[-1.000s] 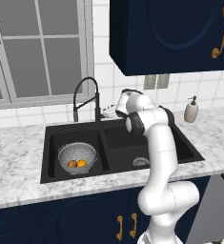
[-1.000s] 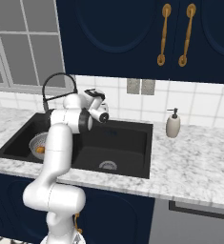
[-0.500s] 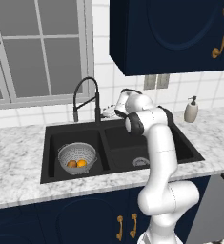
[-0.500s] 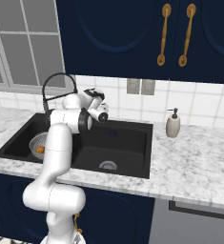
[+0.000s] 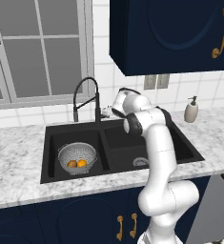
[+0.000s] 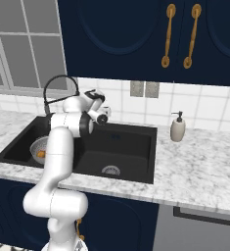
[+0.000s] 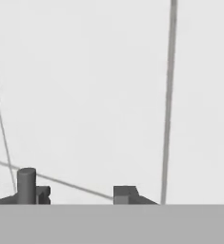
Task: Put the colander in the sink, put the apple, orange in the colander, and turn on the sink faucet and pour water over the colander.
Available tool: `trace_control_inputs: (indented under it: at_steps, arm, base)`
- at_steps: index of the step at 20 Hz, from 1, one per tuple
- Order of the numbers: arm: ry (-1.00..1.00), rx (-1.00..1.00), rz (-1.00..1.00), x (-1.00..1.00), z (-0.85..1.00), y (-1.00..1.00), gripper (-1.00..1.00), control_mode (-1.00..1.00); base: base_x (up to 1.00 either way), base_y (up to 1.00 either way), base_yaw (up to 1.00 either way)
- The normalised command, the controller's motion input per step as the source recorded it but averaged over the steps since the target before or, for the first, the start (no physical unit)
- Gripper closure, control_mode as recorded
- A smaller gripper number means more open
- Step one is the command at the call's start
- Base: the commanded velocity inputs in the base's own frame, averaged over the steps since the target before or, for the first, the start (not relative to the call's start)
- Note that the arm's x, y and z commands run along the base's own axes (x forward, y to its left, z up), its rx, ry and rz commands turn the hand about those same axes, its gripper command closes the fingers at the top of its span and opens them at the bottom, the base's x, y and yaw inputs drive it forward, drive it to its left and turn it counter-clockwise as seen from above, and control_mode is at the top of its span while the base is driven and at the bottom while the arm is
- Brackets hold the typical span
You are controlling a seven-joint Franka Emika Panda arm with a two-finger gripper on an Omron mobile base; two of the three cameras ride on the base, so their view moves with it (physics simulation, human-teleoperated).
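Note:
The silver colander (image 5: pixel 67 151) sits in the left basin of the black sink (image 5: pixel 127 143). Inside it lie the duller apple (image 5: pixel 72 164) and the bright orange (image 5: pixel 82 163). The black gooseneck sink faucet (image 5: pixel 87 82) rises behind the divider. My gripper (image 5: pixel 106 112) hovers just right of the faucet's base, at lever height, facing the tiled wall. In the hand view the gripper (image 7: pixel 82 195) shows two fingertips apart with nothing between them. A dark cylinder (image 7: pixel 26 183) stands just left of them. Water is out of view.
A beige soap pump bottle (image 5: pixel 191 110) stands on the marble counter right of the sink (image 6: pixel 126 147). Dark blue cabinets hang above. A window is at the back left. The right basin holds only its steel drain (image 5: pixel 140 162).

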Motion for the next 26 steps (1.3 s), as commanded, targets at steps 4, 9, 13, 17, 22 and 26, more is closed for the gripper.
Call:
trace_control_inputs:
  at_steps: [4,9,13,17,22,26]
  arm:
    - [0.09,0.0,-0.16,0.18,-0.16,-0.54,1.0,-1.0]
    - [0.07,0.0,-0.15,0.19,-0.13,-0.62,1.0,-1.0]
    - [0.06,0.0,-0.14,0.2,-0.1,-0.69,1.0,-1.0]
    - [0.07,0.0,-0.12,0.13,-0.11,-0.82,1.0,-1.0]
    - [0.08,0.0,-0.1,0.11,-0.11,-0.91,1.0,-1.0]
    - [0.11,0.0,-0.1,0.12,-0.13,-0.94,1.0,-1.0]
  base:
    - [0.0,0.0,0.0]
    - [0.0,0.0,0.0]
    - [0.0,0.0,0.0]
    - [0.0,0.0,0.0]
    - [0.0,0.0,0.0]
    - [0.0,0.0,0.0]
